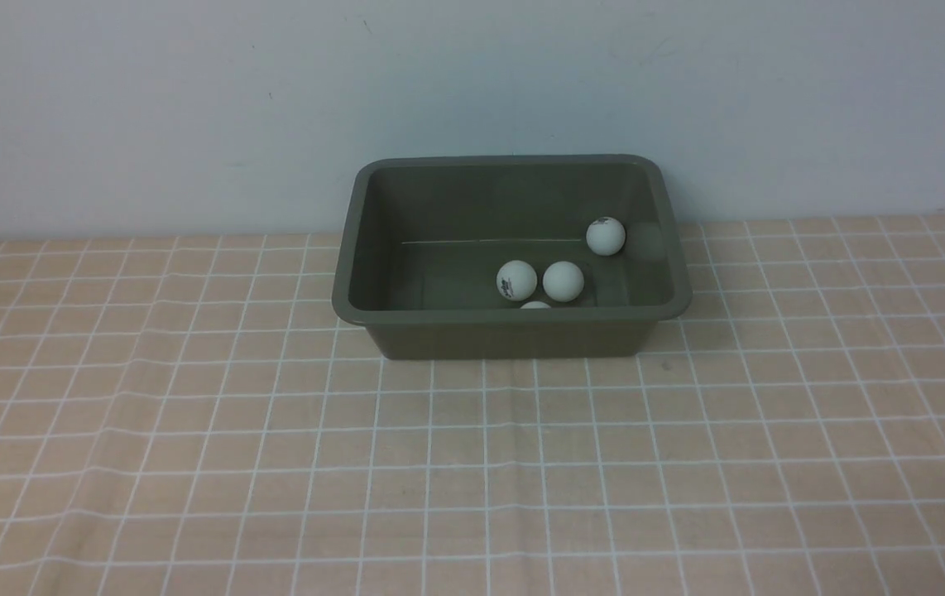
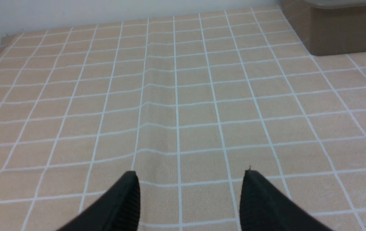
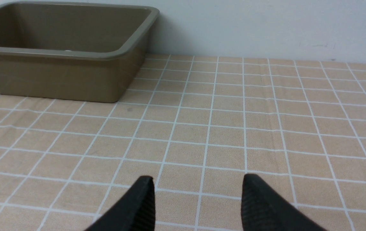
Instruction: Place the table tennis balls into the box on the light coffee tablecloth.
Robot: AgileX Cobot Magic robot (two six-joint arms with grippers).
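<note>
- Fingers [image 2: 123, 205]: spread apart on left gripper [image 2: 190, 173], nothing between, only bare light coffee tablecloth [image 1: 472, 463] below.
- Fingers [image 3: 260, 202]: same on right gripper [image 3: 199, 178], parted and empty, low over cloth, box [image 1: 514, 338] ahead and off to one side.
- Neither arm visible in front view.
- Four table tennis balls visible in box: one [image 1: 606, 235] near far right corner, two touching side by side [image 1: 516, 280] [image 1: 563, 281] mid-floor, one [image 1: 535, 305] mostly hidden behind near wall.
- No ball seen on cloth in any view; fifth not visible, possibly tucked behind near wall, cannot tell.
- Judged step: probably task end or a last check.
- To do it well: keep both grippers clear of the box rim, avoid nudging the light tub or dragging creased cloth, confirm ball count from above before finishing.
- If a ball turns up: approach from above, close gently, release low inside the box to stop bounce-out.
</note>
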